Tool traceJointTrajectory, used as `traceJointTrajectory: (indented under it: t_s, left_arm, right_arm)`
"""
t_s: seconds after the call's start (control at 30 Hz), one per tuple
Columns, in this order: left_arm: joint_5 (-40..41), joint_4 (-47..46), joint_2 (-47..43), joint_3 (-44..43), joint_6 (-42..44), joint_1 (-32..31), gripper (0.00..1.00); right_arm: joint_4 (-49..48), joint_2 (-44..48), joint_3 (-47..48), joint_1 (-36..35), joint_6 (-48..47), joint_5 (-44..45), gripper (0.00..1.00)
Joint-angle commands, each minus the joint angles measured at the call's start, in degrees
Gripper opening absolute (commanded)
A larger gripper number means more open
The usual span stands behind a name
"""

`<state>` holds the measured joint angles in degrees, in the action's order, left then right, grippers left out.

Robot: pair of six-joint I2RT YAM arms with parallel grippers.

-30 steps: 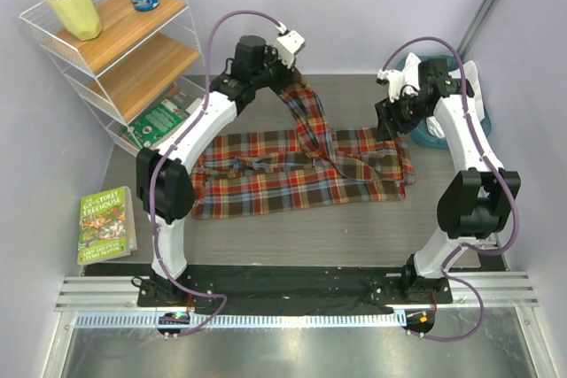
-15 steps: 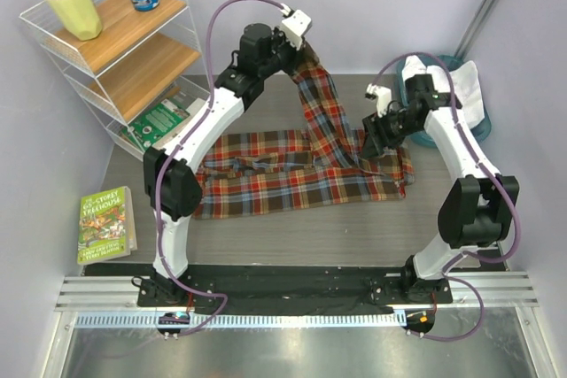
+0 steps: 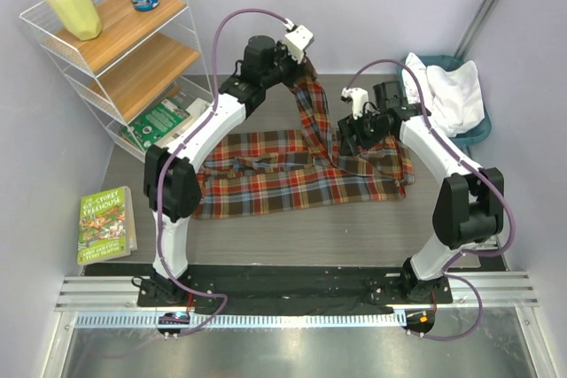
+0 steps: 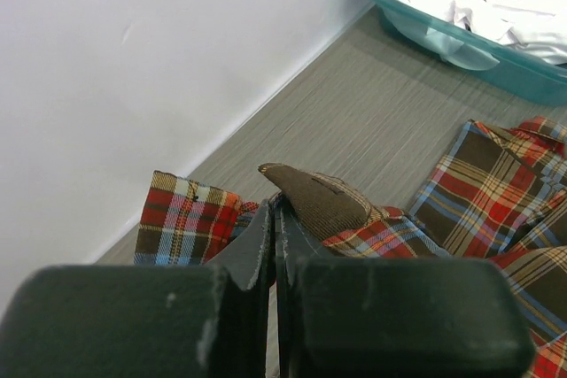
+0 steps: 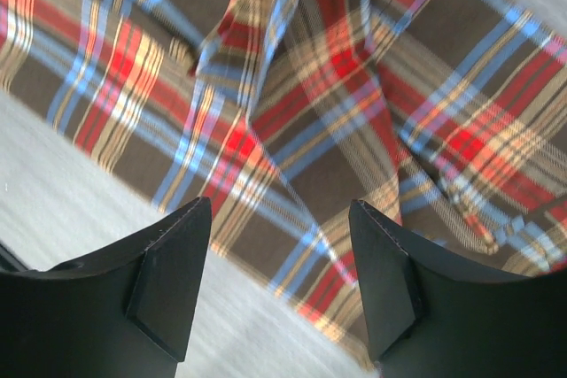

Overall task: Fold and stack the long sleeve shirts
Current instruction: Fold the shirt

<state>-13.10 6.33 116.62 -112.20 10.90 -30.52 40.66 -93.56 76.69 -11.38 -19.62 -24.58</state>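
Pinching plaid shirt [image 3: 292,179] (book [image 3: 106,223]: "65-Storey Treehouse")

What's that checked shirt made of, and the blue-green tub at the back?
The plaid shirt looks like soft woven cloth, probably flannel, matte: it drapes and creases. The teal basket is likely moulded plastic, smooth and slightly glossy, with a stiff rim.

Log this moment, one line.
left gripper: shut on plaid shirt, part raised | right gripper: open over it | white shirt: in basket

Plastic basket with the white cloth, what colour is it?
The plastic basket is teal; left wrist view.
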Motion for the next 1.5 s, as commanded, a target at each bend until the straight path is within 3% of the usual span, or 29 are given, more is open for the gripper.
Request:
traceJointTrajectory:
  t_s: [0.0,0.27,0.43,0.53,0.7,0.83,0.93,1.1,1.17,1.2,1.3,1.47]
  left_arm:
    - [-0.43,-2.90,-3.77,-1.09,0.79,-0.24,0.00]
    - [-0.08,-2.81,-2.89,-2.49,0.97,-0.24,0.00]
    - [-0.17,-2.37,-2.36,-3.72,0.79,-0.24,0.00]
    - [-0.17,-2.37,-2.45,-3.73,0.97,-0.24,0.00]
    - [-2.18,-2.11,-3.24,-3.11,1.76,0.29,0.00]
    - [-9.73,-1.49,-7.61,2.24,5.27,1.95,0.00]
    - [-20.09,0.25,-10.79,8.13,11.05,5.20,0.00]
    - [-31.08,12.90,-17.73,17.69,33.51,10.13,0.00]
    - [-31.98,21.12,-19.93,20.60,40.48,11.71,0.00]
    - [-33.03,24.84,-20.46,21.23,50.44,12.24,0.00]
    - [-31.38,35.64,-22.74,24.39,64.28,13.56,0.00]
    - [-29.26,34.28,-29.06,35.46,73.11,15.41,0.00]
  right_arm:
    - [-6.82,-3.11,0.48,-0.84,4.94,-0.64,0.67]
    - [-13.49,-5.49,-1.27,-4.18,10.03,2.95,0.68]
    - [-15.00,-7.08,-0.83,-4.27,14.25,0.23,0.65]
    - [-15.35,-8.04,-0.66,-4.79,14.34,1.54,0.56]
    - [-14.56,-7.96,-0.84,-3.75,12.68,5.06,0.06]
    - [-11.67,-2.79,-0.22,-0.32,8.73,6.29,0.01]
    - [-7.89,-0.49,0.66,1.88,3.02,6.74,0.01]
    - [0.72,0.40,1.45,2.24,-6.04,3.49,0.01]
    - [3.80,-0.92,1.10,1.01,-7.88,1.91,0.01]
    - [4.16,-1.18,0.75,0.66,-8.33,1.47,0.01]
    - [3.64,-1.45,-1.71,-1.89,-8.95,2.51,0.01]
    - [0.38,-2.24,-3.65,-4.18,-8.68,5.94,0.02]
